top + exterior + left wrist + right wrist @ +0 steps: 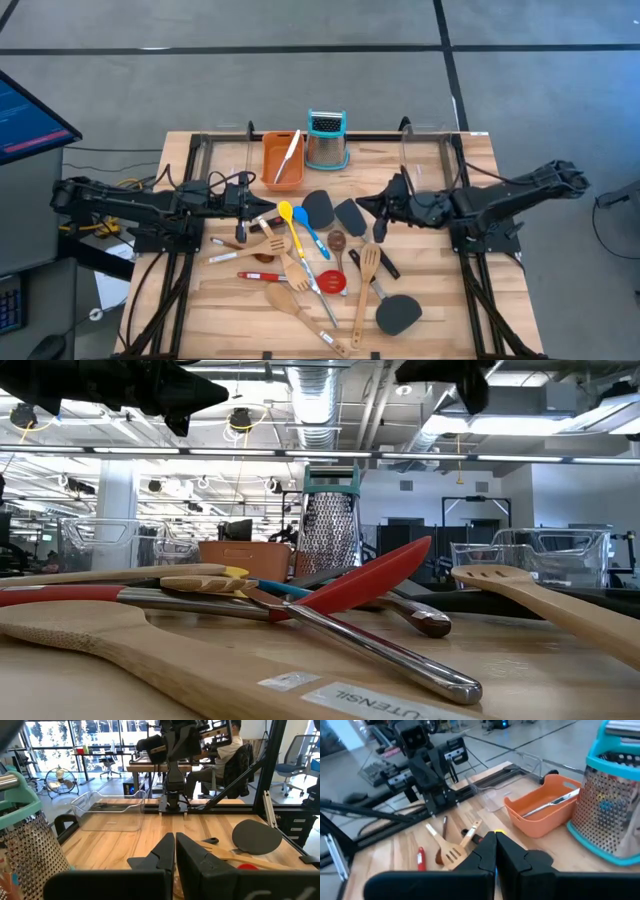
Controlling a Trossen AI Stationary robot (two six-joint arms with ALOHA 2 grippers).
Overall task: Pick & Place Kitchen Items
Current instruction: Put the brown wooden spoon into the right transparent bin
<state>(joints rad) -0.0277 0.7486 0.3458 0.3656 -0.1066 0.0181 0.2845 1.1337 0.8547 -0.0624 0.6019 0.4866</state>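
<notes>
Barely started by the look of it: one steel utensil (pixel 288 157) lies in the orange tray (pixel 270 172) beside the grater (pixel 327 140), while the rest of the utensils (pixel 310 270) sit scattered in a pile on the table (pixel 440 310) between the arms. Left gripper (pixel 262 207) and right gripper (pixel 364 205) hover at either side of the pile, jaws closed and empty, so nearly all the picking is left.

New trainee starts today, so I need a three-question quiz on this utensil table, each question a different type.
1. True or false: the orange tray is empty.
2. Which stands beside the tray: A) the box grater B) a kettle?
3. Fill in: both the left gripper and the right gripper have their jaws ____.

Key: 1 false, a utensil lies in it; 2 A; 3 shut.
</notes>
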